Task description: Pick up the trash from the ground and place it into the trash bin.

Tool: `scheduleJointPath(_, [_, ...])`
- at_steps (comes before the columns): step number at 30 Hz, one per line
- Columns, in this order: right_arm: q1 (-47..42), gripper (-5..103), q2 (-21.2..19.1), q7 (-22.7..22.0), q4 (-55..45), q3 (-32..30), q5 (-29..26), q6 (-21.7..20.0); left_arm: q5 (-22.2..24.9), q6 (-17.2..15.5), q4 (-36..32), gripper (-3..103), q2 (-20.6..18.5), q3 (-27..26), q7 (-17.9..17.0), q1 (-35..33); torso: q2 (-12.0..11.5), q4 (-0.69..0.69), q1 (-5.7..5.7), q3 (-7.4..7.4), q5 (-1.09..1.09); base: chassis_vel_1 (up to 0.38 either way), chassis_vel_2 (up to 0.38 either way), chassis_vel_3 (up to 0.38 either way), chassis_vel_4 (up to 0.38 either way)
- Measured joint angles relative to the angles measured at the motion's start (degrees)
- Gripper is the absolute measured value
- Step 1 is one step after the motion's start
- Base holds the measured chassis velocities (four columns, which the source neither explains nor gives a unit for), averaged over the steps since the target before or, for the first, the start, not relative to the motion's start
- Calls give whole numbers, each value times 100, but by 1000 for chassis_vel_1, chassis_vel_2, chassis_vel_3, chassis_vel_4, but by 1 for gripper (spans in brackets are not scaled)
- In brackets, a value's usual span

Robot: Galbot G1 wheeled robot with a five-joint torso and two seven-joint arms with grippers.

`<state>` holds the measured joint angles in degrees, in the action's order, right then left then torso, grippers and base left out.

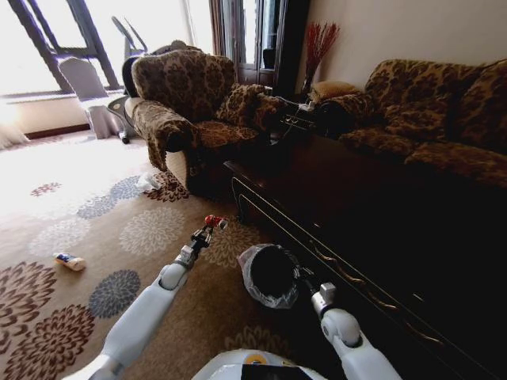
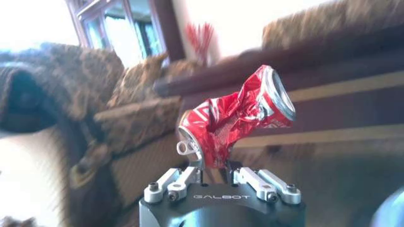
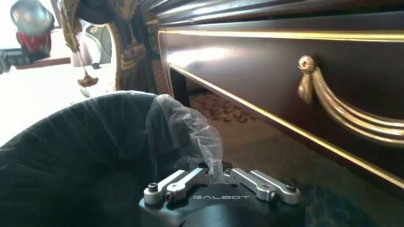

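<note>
Head view: flowered carpet (image 1: 119, 237) (living room), sofas (image 1: 186, 99) behind

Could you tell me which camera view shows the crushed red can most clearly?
The left wrist view: the red can sits large, pinched in the left gripper. The head view shows it tiny; the right wrist view shows a distant red blur.

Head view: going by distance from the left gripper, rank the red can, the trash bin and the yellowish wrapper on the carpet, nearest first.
1. Red can, clamped in the left gripper.
2. Trash bin, to its right, held by the right gripper.
3. Yellowish wrapper, far off to its left.
</note>
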<state>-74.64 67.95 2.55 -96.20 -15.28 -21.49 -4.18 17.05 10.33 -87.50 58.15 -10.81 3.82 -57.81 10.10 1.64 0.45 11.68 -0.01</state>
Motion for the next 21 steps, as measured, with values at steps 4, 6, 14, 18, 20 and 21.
scheduleJointPath(4, [333, 4, -25, -28, 112, 253, -112, -63, 437, -6, -618, 22, -204, 8, 171, -143, 0, 1, 0, 0, 0, 0, 0, 0, 0])
scheduleJointPath(6, [648, 4, -28, -56, 253, 484, -191, -113, 610, -1, -1054, 22, -371, -2, 285, -244, 0, 2, 0, 0, 2, 0, 0, 0, 0])
scheduleJointPath(14, [1282, 4, 48, -122, 703, 931, -299, -154, 794, 123, -1751, 22, -778, -258, 529, -498, 0, 1, 0, 0, 1, 0, 0, 0, 0])
scheduleJointPath(18, [1568, 4, 144, -144, 906, 1192, -328, -162, 624, 404, -1979, 22, -1085, -546, 868, -742, 0, 3, 0, 0, 0, 0, 0, 0, 0])
scheduleJointPath(20, [1644, 4, 164, -145, 973, 1265, -333, -162, 509, 521, -1979, 22, -1162, -617, 973, -774, 0, 2, 0, 0, 0, 0, 0, 0, 0])
scheduleJointPath(21, [1696, 4, 175, -145, 1019, 1311, -340, -164, 416, 605, -1979, 22, -1223, -659, 1029, -791, 0, 2, 0, 0, 0, 0, 0, 0, 0])
